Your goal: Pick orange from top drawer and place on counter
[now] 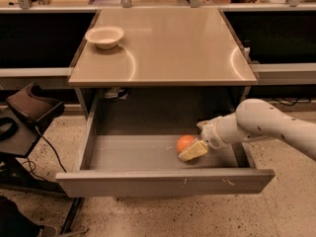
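Observation:
The orange [184, 142] lies on the floor of the open top drawer [163, 181], right of its middle. My gripper [191, 150] reaches down into the drawer from the right, on a white arm. It sits right against the orange, with one pale finger [193, 151] in front of the fruit. The counter [163, 48] lies above and behind the drawer.
A shallow off-white bowl [104, 36] stands at the counter's back left. Dark side shelves [42, 38] flank the counter. A black stand with a dark pad [30, 107] and cables sits on the floor at the left.

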You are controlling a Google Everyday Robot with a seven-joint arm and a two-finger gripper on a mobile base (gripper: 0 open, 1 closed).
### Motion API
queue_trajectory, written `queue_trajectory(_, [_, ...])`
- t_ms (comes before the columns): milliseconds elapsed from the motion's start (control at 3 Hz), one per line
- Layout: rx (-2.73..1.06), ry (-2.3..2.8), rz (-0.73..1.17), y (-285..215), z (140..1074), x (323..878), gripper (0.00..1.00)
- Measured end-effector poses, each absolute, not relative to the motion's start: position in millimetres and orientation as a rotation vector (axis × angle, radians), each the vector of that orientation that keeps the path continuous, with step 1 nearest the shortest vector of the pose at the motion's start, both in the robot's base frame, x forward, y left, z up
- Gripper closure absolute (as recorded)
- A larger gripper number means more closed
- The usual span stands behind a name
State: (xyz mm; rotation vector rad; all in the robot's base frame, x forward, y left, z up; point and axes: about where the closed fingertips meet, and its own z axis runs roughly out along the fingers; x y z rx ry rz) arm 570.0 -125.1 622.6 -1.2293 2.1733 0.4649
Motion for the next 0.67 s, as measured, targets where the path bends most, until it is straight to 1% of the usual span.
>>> queue_trajectory(667, [-1.229,2.173,0.465,-125.1,622.7,570.0,0.66])
